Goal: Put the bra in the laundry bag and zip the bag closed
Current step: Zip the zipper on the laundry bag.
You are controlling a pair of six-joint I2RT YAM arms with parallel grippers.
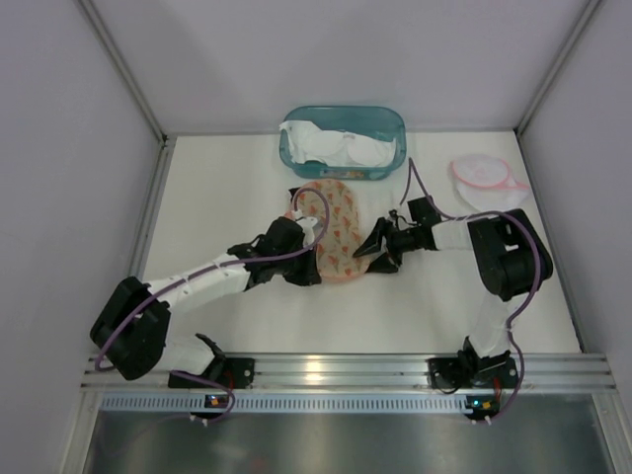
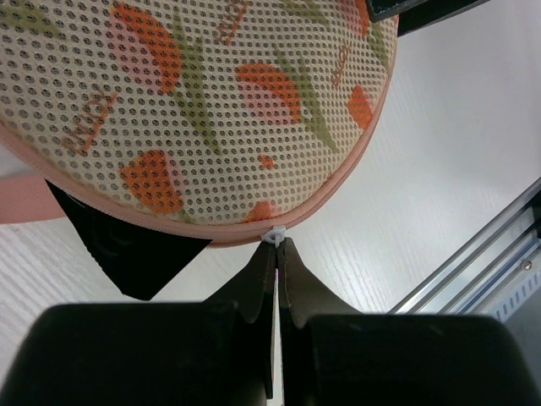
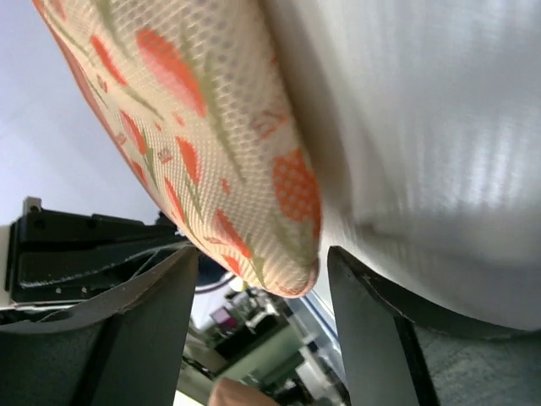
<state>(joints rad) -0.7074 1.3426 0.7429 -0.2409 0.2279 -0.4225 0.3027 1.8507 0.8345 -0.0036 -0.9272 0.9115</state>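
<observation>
The laundry bag, a round mesh pouch with an orange tulip print and pink trim, lies in the middle of the table. It fills the top of the left wrist view and hangs over the right wrist view. My left gripper is shut on the bag's small white zipper pull at its near rim. My right gripper stands open at the bag's right edge, and the rounded rim sits between its fingers without being pinched. White bras lie in the basket. What is inside the bag is hidden.
A teal basket stands at the back centre, just beyond the bag. A second white mesh bag with pink trim lies at the back right. The aluminium rail runs along the near edge.
</observation>
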